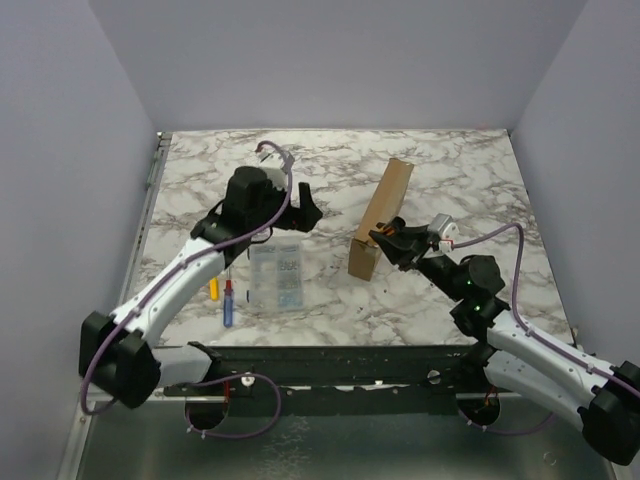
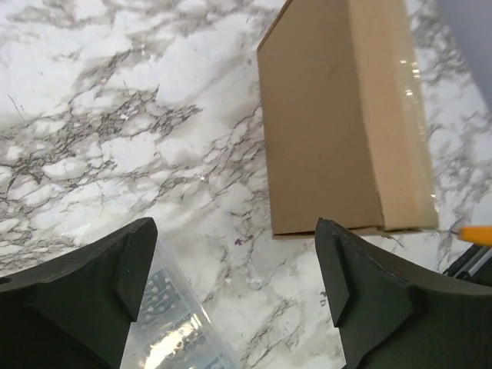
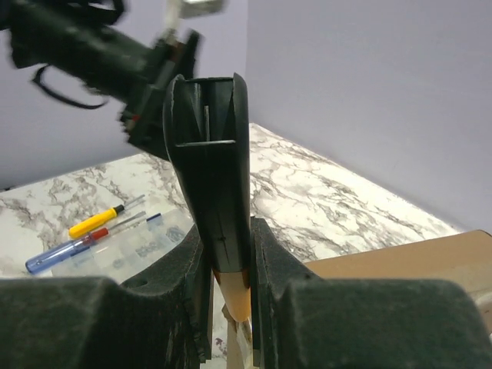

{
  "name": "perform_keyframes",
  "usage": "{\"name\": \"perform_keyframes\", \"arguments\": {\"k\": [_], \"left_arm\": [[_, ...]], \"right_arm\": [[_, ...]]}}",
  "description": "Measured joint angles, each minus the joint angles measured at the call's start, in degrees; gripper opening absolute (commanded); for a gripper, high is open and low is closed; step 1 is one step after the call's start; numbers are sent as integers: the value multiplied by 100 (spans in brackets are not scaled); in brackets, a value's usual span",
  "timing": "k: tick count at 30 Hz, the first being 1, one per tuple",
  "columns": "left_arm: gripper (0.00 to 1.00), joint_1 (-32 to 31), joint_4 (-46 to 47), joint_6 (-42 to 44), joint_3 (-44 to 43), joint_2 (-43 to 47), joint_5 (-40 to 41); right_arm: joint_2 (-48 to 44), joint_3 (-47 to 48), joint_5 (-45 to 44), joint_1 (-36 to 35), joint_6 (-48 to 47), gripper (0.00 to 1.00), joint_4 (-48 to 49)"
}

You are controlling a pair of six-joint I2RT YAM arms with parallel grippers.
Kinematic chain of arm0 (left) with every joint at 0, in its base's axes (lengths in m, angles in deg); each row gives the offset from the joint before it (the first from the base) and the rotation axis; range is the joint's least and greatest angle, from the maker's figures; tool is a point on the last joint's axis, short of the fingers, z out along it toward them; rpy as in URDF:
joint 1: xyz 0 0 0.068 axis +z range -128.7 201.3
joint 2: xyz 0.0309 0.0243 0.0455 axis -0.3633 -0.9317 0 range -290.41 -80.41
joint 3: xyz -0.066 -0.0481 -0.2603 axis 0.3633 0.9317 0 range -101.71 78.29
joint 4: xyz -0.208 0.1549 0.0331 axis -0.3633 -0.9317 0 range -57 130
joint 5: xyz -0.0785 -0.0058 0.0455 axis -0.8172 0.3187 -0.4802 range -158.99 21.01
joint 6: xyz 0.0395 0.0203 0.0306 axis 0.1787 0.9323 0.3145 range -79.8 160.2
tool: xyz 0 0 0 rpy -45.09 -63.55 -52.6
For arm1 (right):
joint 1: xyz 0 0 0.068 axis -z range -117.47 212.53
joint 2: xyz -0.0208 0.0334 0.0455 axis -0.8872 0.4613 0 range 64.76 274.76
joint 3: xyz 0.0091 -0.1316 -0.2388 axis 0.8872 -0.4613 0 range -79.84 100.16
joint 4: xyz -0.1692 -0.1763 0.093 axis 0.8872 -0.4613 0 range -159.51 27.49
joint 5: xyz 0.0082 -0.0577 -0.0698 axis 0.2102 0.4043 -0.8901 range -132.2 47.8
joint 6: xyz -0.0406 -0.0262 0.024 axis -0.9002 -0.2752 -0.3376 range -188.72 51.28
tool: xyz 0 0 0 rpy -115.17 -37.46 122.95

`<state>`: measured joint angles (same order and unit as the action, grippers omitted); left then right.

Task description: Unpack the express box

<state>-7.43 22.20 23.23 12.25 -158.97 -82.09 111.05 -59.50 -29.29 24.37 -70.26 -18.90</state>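
The express box [image 1: 381,213], plain brown cardboard, lies closed on the marble table right of centre; it also fills the upper right of the left wrist view [image 2: 338,115]. My left gripper [image 1: 305,208] hovers just left of the box, jaws wide open and empty [image 2: 234,269]. Its fingers [image 2: 100,296] frame marble and part of a clear case. My right gripper [image 1: 388,241] is at the box's near end, shut on a black tool with an orange tip [image 3: 211,154]. The tool stands upright between the pads [image 3: 273,254], and the box's edge [image 3: 415,257] shows to the right.
A clear organizer case [image 1: 277,275] of small parts lies left of the box, below the left gripper [image 2: 173,330]. A yellow screwdriver [image 1: 213,289] and a blue-and-red one [image 1: 229,303] lie left of the case. Grey walls enclose the table on three sides.
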Motion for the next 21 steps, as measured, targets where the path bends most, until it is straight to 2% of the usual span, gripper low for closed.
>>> {"name": "perform_keyframes", "arguments": {"k": [5, 9, 12, 15, 17, 21], "left_arm": [[96, -256, 1875, -393, 2363, 2002, 337], [99, -1187, 3331, -420, 4050, 2822, 874], [99, -2223, 4262, -181, 4690, 2721, 1473], [99, -3121, 5377, 254, 4927, 2264, 2103], [99, -3412, 6065, 492, 4996, 1882, 2385], [99, -3473, 7311, 831, 4946, 782, 2957]], "right_arm": [[155, 208, -146, -2, 50, 1, -195], [175, 240, -195, -2, 105, 1, -240], [184, 282, -219, -2, 127, 1, -304], [184, 289, -240, -2, 151, 1, -323], [184, 297, -256, -2, 155, 1, -339], [184, 354, -260, -2, 155, 1, -431]]}}
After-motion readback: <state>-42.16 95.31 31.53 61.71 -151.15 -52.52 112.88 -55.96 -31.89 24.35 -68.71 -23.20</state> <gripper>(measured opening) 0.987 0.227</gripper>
